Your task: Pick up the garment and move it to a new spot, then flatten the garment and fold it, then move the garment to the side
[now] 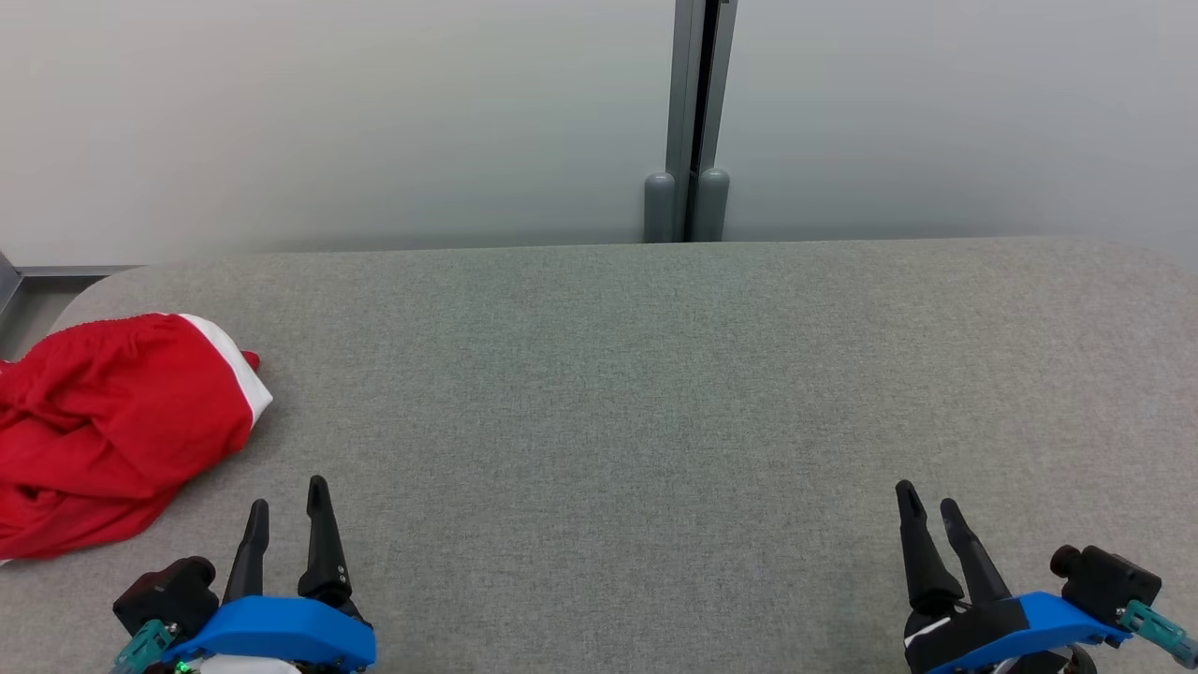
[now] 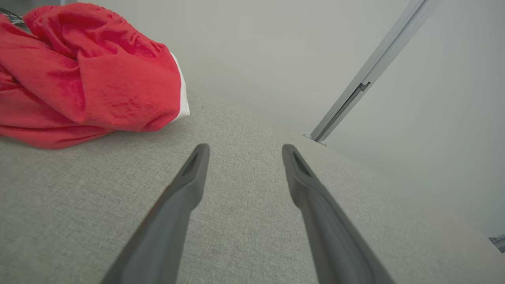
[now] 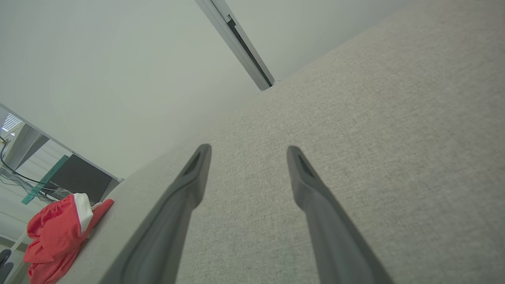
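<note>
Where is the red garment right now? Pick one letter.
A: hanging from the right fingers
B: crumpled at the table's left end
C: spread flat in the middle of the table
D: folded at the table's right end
B: the red garment lies in a crumpled heap at the left end of the grey table, off to the left of the left fingers, which are open and not touching it.

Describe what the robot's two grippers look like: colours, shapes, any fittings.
The left gripper and right gripper match: two long, dark fingers tapering to narrow tips, each with a recessed slot near the tip. Each pair rises from a bright blue shell, with a black block on its outer side and a teal fitting beside that.
</note>
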Available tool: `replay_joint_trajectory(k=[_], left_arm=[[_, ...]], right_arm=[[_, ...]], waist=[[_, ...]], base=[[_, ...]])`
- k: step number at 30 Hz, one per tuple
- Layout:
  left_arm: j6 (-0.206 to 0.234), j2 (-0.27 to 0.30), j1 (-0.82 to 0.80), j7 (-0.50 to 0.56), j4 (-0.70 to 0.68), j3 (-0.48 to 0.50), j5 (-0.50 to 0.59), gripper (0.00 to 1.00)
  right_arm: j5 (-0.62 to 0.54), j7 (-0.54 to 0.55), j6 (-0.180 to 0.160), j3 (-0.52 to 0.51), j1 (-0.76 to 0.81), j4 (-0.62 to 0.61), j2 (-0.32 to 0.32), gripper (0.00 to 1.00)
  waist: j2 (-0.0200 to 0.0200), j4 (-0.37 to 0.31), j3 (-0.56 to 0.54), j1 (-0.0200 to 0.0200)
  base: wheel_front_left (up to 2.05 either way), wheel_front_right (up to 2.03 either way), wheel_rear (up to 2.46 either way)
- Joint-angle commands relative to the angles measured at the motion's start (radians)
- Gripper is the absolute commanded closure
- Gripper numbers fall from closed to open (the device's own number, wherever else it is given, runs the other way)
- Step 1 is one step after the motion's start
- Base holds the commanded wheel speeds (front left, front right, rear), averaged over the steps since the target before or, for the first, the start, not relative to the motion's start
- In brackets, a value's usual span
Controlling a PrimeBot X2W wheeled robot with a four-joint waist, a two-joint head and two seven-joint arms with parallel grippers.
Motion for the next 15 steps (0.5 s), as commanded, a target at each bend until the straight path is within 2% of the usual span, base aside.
replay_joint_trajectory(k=[1,15], left_arm=[[0.003,0.007,-0.017,-0.009,-0.002,0.0,0.029,0.0],[0.009,0.008,-0.027,-0.045,0.053,-0.003,0.157,0.0]], right_arm=[[-0.029,-0.01,0.002,0.003,-0.011,-0.004,-0.008,0.0],[-0.197,-0.046,0.002,0.014,-0.014,0.019,-0.01,0.0]], waist=[[-0.0001,0.0,0.0,0.0],[-0.0001,0.0,-0.001,0.0]], base=[[0.0,0.0,0.0],[0.0,0.0,0.0]])
